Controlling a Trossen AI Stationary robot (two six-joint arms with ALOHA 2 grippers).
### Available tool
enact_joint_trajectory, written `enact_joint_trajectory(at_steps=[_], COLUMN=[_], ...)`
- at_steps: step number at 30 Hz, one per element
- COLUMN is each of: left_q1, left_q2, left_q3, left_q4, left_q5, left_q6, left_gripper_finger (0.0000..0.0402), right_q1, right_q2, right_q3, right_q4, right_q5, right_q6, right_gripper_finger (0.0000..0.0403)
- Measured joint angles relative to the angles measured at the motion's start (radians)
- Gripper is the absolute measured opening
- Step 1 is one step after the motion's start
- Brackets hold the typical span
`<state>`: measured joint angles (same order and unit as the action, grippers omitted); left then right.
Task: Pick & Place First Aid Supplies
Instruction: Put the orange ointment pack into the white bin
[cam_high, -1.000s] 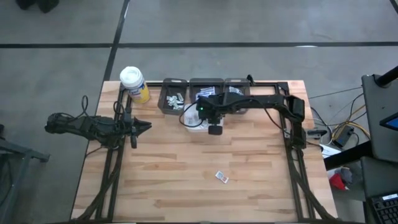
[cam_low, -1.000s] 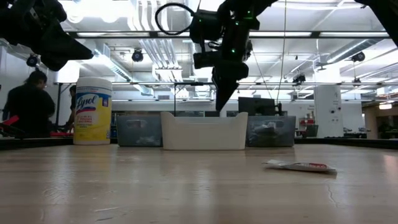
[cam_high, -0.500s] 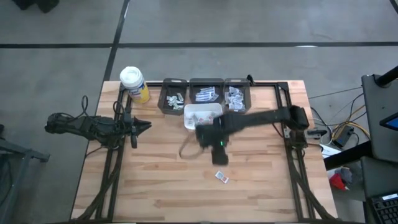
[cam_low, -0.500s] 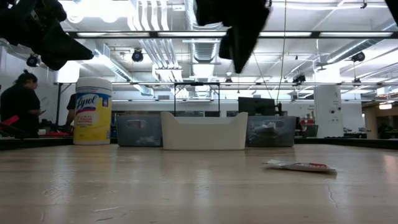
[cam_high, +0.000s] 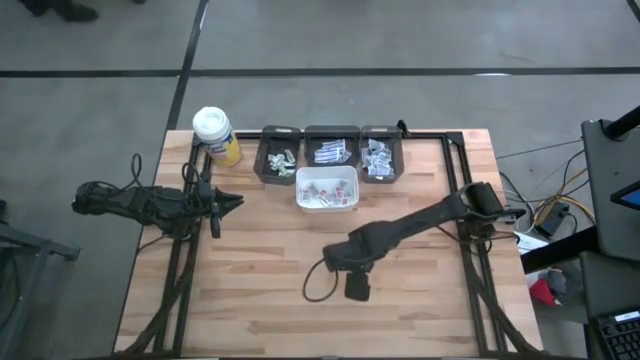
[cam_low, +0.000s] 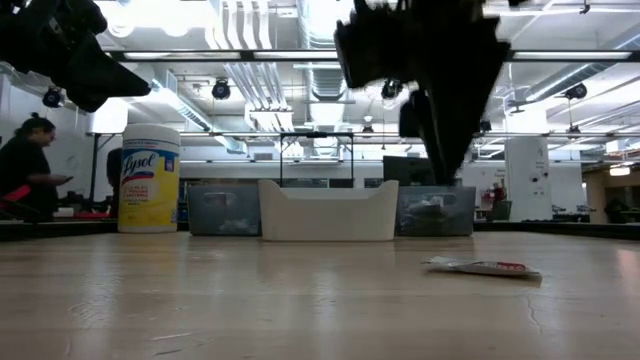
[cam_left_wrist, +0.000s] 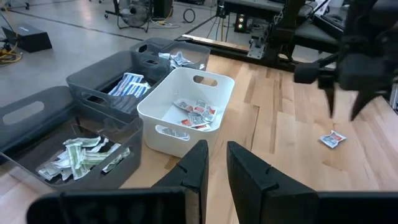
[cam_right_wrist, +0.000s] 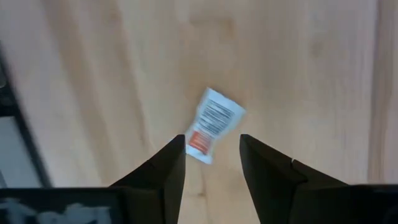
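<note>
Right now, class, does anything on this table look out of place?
One packet lies loose and askew on the bare wood, away from the white bin and grey trays holding the other supplies. The right gripper hangs open directly above it; the left gripper waits aside.

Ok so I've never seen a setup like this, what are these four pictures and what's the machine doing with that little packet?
It is a robot with two dark arms at a wooden table. One picture looks straight down, one level across the tabletop, and two from cameras on the wrists. At the back stand three grey bins, a white bin holding packets, and a yellow wipes bottle. The right pincer hangs open just above a lone packet lying on the wood; nothing is held. The left pincer waits at the table's left edge, also holding nothing.
</note>
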<state>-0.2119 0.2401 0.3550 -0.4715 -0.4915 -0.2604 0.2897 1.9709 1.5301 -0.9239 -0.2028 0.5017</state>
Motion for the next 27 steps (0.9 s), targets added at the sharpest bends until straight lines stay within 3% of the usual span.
enact_joint_trajectory(at_steps=[6,18,27], left_q1=[0.0,0.0,0.0], left_q2=[0.0,0.0,0.0], left_q3=[0.0,0.0,0.0], left_q4=[0.0,0.0,0.001], left_q5=[0.0,0.0,0.0], left_q6=[-0.002,-0.003,-0.003], left_gripper_finger=[0.0055,0.0055,0.0055], right_q1=[0.003,0.005,0.005], right_q2=[0.025,0.18,0.206], right_q3=[-0.068,-0.058,-0.054], right_q4=[0.045,0.051,0.002], right_q5=[-0.002,0.02,0.109], right_q6=[0.023,0.028,0.041], right_gripper_finger=[0.015,0.0131,0.0044])
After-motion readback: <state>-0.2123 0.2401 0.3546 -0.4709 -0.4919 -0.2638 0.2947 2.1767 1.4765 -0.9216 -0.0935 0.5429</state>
